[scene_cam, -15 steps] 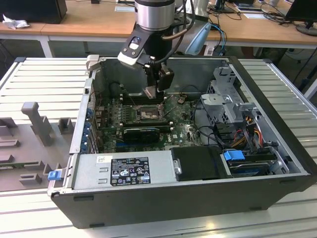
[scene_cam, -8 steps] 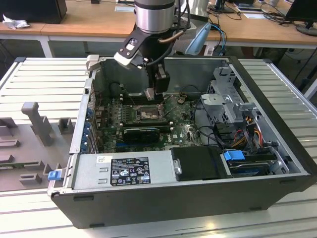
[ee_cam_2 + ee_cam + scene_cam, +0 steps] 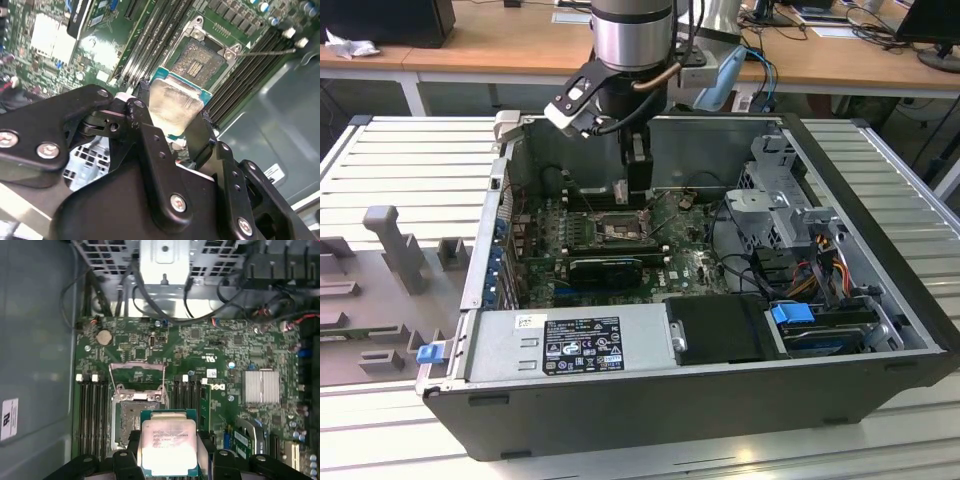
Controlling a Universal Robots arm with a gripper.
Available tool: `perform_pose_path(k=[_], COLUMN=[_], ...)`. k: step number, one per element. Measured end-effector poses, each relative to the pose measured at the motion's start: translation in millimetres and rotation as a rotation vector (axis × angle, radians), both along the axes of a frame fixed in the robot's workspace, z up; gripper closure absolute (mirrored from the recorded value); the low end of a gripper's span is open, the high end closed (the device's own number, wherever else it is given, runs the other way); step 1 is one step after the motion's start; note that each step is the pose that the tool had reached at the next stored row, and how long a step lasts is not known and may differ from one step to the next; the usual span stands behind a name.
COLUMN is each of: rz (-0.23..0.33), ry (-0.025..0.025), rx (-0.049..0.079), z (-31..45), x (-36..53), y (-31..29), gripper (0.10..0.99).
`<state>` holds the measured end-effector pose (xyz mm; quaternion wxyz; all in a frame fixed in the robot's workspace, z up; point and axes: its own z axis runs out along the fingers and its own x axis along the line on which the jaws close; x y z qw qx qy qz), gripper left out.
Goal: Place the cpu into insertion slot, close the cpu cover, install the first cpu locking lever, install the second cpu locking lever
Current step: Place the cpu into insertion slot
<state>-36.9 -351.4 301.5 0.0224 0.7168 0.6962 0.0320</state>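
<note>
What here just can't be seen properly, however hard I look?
1. First wrist view: the cpu, gripped by the pincer, covers part of the socket.
2. Second wrist view: the pincer's fingers hide the cpu's gripped sides.
3. Both wrist views: the cpu's underside faces away.
4. Exterior view: the socket's contents are too small to tell.

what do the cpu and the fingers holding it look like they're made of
cpu: lid looks like bare matte metal, pale silver with a soft glare; its rim looks like green circuit board. fingers, clamped on the cpu: matte black, plastic or coated metal, cannot tell which; shiny screws look like steel.
</note>
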Motion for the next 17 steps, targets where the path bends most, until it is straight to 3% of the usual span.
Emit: perform_pose_path(k=[7, 17], rz=[-0.163, -0.301], ry=[0.0002, 0.0031], rx=[0.000, -0.001], z=[-5.1, -16.4], x=[0.0, -0.6], y=[0.0, 0.0], gripper=[0.557, 0.557])
